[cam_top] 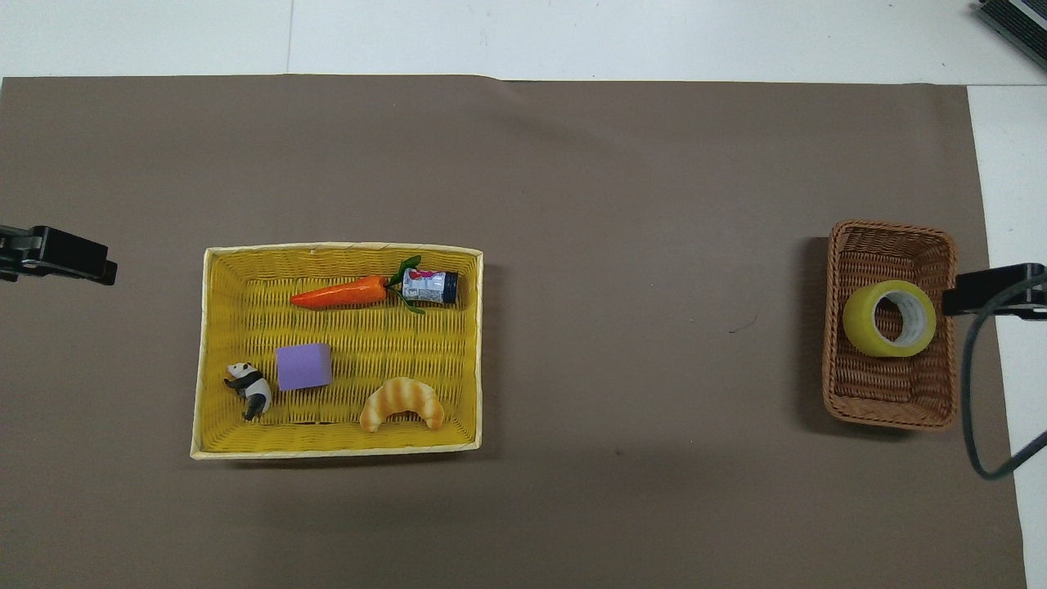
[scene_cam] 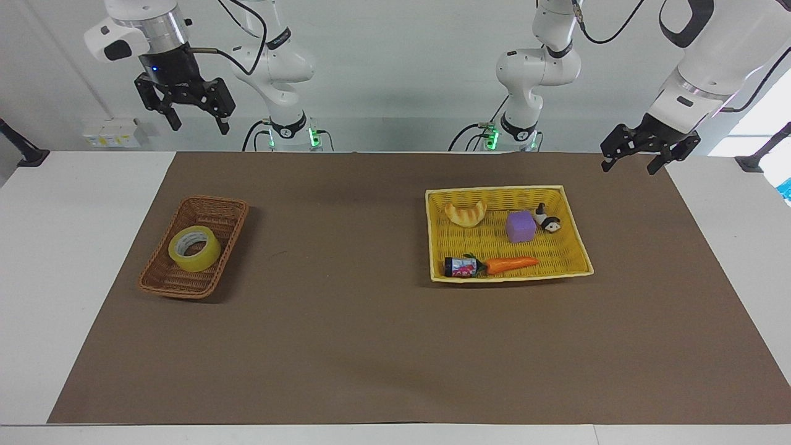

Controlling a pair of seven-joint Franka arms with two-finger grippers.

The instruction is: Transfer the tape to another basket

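A: Where is the tape [scene_cam: 194, 248]?
B: In the brown basket [scene_cam: 162, 278], well below the raised right hand [scene_cam: 193, 123], whose fingers are spread and empty.
A: And the left hand [scene_cam: 629, 164]?
B: Spread too, waiting at the table's other end.

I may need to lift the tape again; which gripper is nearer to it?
Right. The right gripper hangs open, raised near the tape's basket; the left gripper waits by the yellow tray.
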